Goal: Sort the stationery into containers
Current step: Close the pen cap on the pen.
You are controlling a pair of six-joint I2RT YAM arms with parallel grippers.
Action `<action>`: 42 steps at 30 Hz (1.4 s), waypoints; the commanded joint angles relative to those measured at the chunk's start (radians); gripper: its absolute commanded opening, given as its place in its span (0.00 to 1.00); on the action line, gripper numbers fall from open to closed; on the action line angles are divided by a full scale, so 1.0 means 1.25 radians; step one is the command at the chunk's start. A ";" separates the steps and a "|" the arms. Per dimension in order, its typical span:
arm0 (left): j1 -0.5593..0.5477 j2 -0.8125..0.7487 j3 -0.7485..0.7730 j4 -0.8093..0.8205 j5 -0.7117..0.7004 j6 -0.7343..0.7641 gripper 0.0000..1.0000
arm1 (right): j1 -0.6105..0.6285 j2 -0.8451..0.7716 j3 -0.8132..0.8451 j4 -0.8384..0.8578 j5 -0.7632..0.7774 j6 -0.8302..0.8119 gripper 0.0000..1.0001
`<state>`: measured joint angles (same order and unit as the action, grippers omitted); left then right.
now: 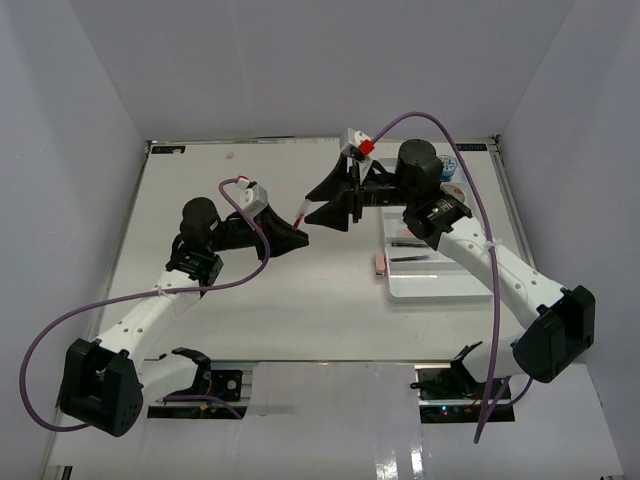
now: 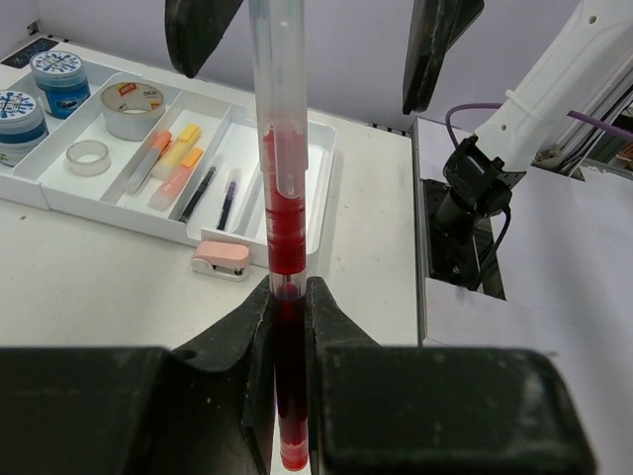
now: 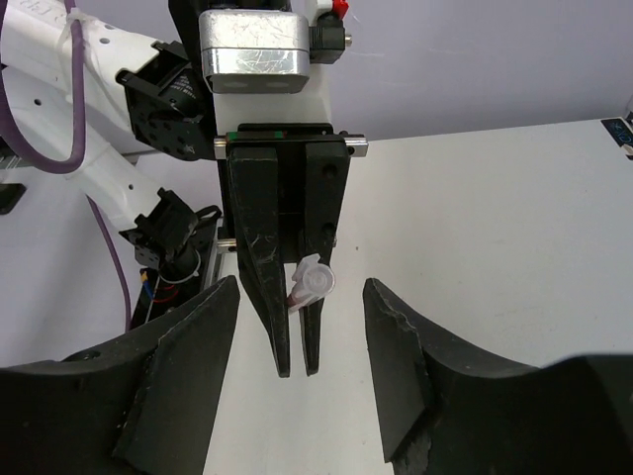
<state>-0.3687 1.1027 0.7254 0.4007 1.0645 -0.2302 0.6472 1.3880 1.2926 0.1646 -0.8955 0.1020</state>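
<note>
My left gripper point(image 1: 300, 234) point(image 2: 287, 289) is shut on a red pen point(image 1: 301, 214) point(image 2: 281, 188) with a clear cap and holds it above the table. My right gripper point(image 1: 313, 207) point(image 3: 302, 289) is open, its fingers on either side of the pen's capped end point(image 3: 313, 281) without touching it. The white tray point(image 1: 430, 285) point(image 2: 119, 213) holds two blue-white tubs point(image 2: 56, 74), two tape rolls point(image 2: 134, 104), yellow and orange pieces point(image 2: 173, 153) and two dark pens point(image 2: 203, 193). A pink piece point(image 1: 378, 263) point(image 2: 223, 257) lies on the table against the tray's outer wall.
The left gripper's fingers point(image 3: 267, 277) fill the middle of the right wrist view. Grey walls enclose the table on the left, back and right. The right arm's base point(image 2: 475, 188) stands at the table's near edge.
</note>
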 commanded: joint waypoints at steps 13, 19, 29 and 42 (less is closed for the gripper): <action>-0.002 -0.001 0.025 0.013 0.020 -0.006 0.00 | -0.004 0.037 0.031 0.088 -0.057 0.053 0.36; -0.004 0.001 0.023 0.011 0.022 -0.001 0.00 | -0.004 0.038 0.030 0.098 -0.067 0.064 0.25; -0.008 0.004 0.025 0.006 0.030 0.003 0.00 | -0.005 0.037 0.029 0.105 -0.069 0.072 0.08; -0.016 0.004 0.028 -0.005 0.045 0.021 0.00 | -0.017 0.036 0.038 0.103 -0.074 0.093 0.08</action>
<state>-0.3782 1.1072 0.7292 0.4046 1.0885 -0.2249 0.6392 1.4357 1.2934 0.2363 -0.9764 0.2016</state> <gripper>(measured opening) 0.222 0.198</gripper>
